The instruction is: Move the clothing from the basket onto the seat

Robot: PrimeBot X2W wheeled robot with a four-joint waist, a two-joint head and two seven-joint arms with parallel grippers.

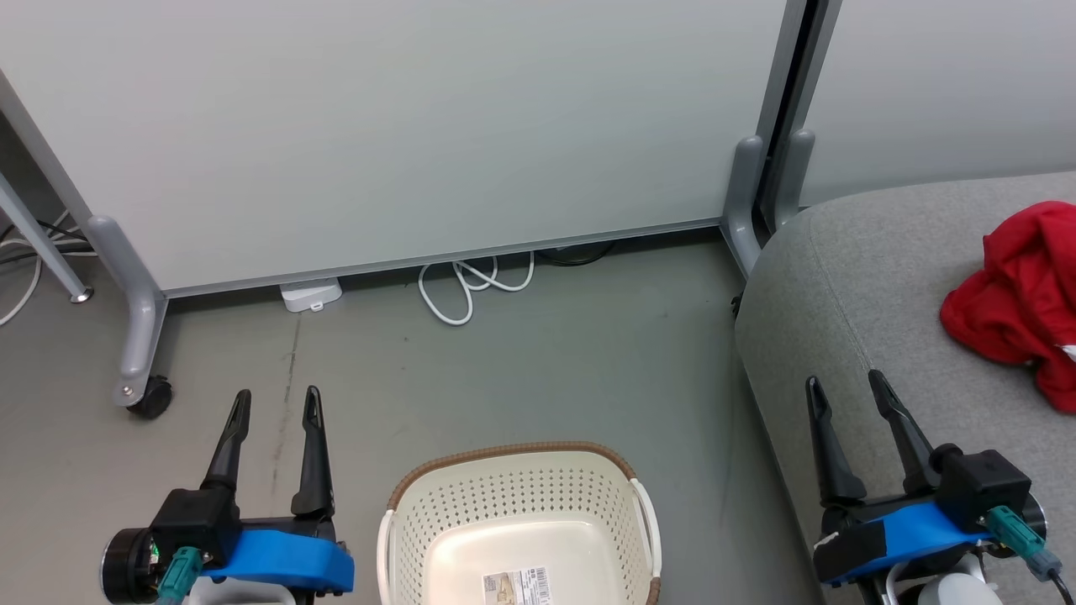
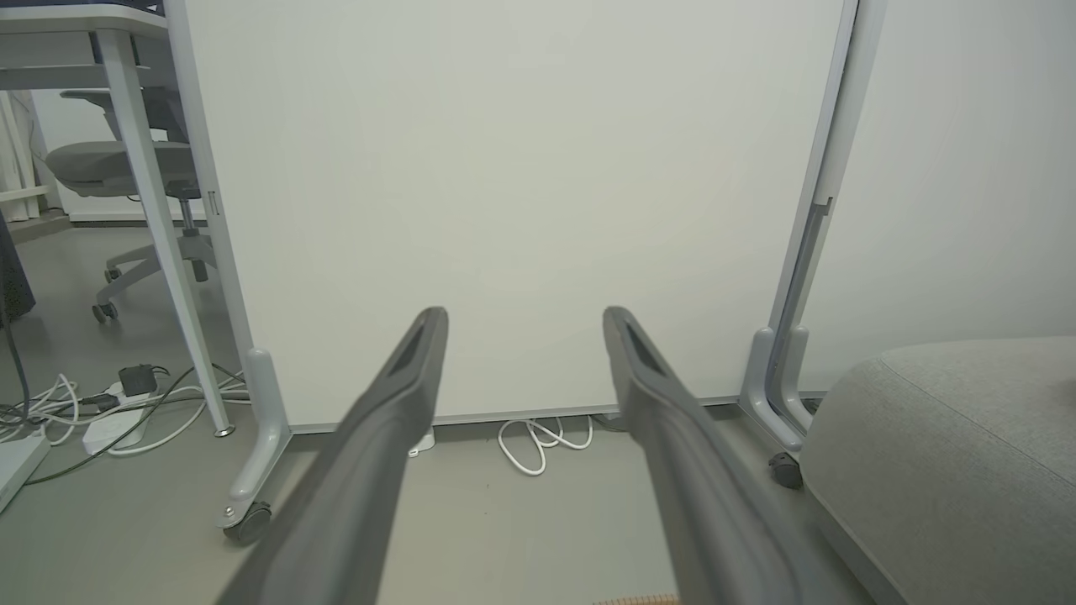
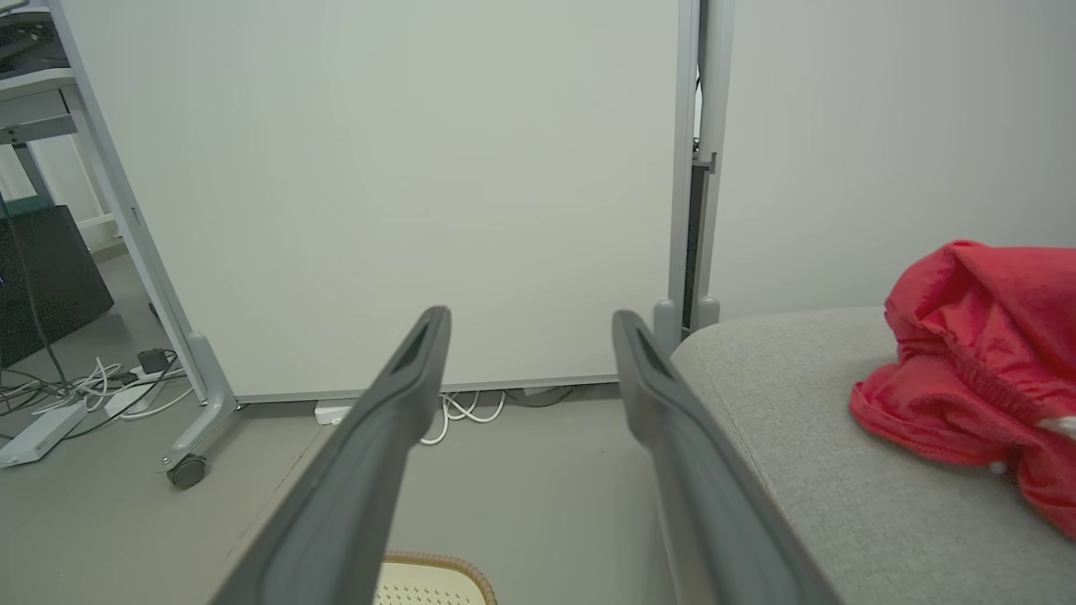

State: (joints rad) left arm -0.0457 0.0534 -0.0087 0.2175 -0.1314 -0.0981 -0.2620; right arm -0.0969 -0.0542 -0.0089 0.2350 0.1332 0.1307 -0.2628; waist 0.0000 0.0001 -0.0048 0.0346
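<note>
**Clothing** [image 1: 1021, 307]: you see a bright red, soft heap, crumpled into deep folds, with a sliver of white at its lower right. Whether it is 1 garment or more, the folds do not let you tell. It lies on the seat [image 1: 866, 294], a large grey woven cushion with a rounded corner. It sits beyond and to the right of the right pincer [image 1: 843, 378], well apart from the fingertips. The right wrist view shows the same red heap [image 3: 975, 378] to the right of that pincer's right-hand finger.

**Basket** [image 1: 504, 450]: cream-white perforated plastic with a brown woven-look rim and white side handles. It stands on the floor between the 2 pincers, level with their bases. The visible part of its floor carries 1 paper label [image 1: 516, 586].

**Right pincer:** its 2 dark fingers are spread apart with nothing between them, and they show against the seat's left edge.

**Left pincer** [image 1: 278, 391]: its 2 fingers are likewise spread and empty over the grey floor. A coiled white cable [image 1: 471, 290] lies beyond its tips.
</note>
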